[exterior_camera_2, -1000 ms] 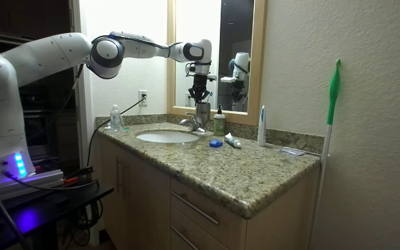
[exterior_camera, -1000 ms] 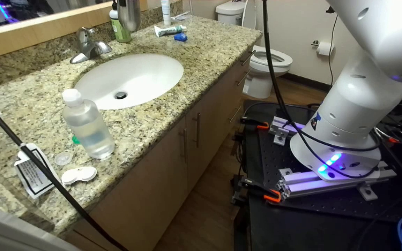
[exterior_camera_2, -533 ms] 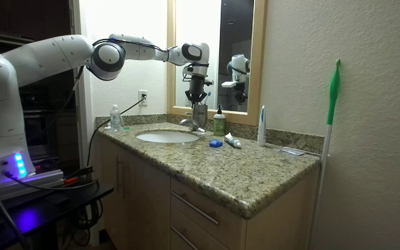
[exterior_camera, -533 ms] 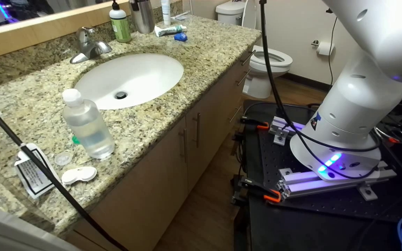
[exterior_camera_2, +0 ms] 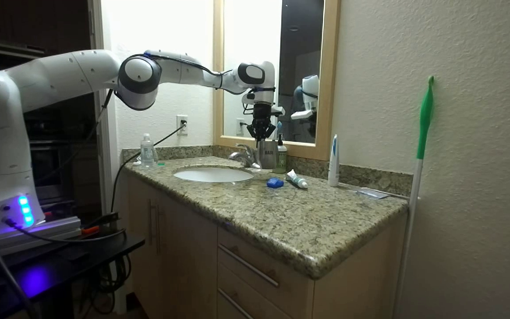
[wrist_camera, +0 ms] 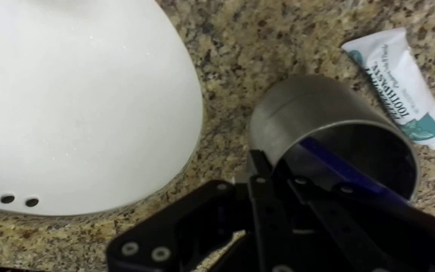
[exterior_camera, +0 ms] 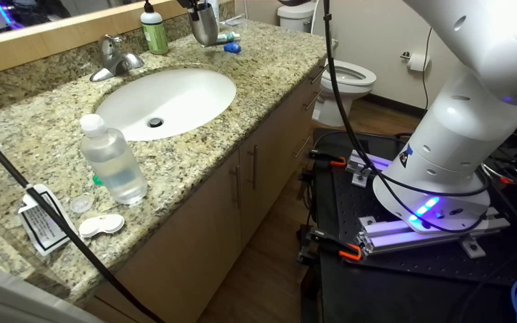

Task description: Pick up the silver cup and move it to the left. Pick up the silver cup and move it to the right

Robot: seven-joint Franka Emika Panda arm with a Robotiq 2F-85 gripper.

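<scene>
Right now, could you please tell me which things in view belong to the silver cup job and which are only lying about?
Belong to the job:
silver cup
fingers, gripping the cup's wall
blue toothbrush, only because it leans inside the cup

Just lying about:
green soap bottle
toothpaste tube
small blue case
see-through bottle
white lens case
tall white container

The silver cup (exterior_camera: 205, 27) is smooth, dull metal, the faucet (exterior_camera: 113, 59) shiny metal, the countertop (exterior_camera_2: 277, 217) glossy stone.
</scene>
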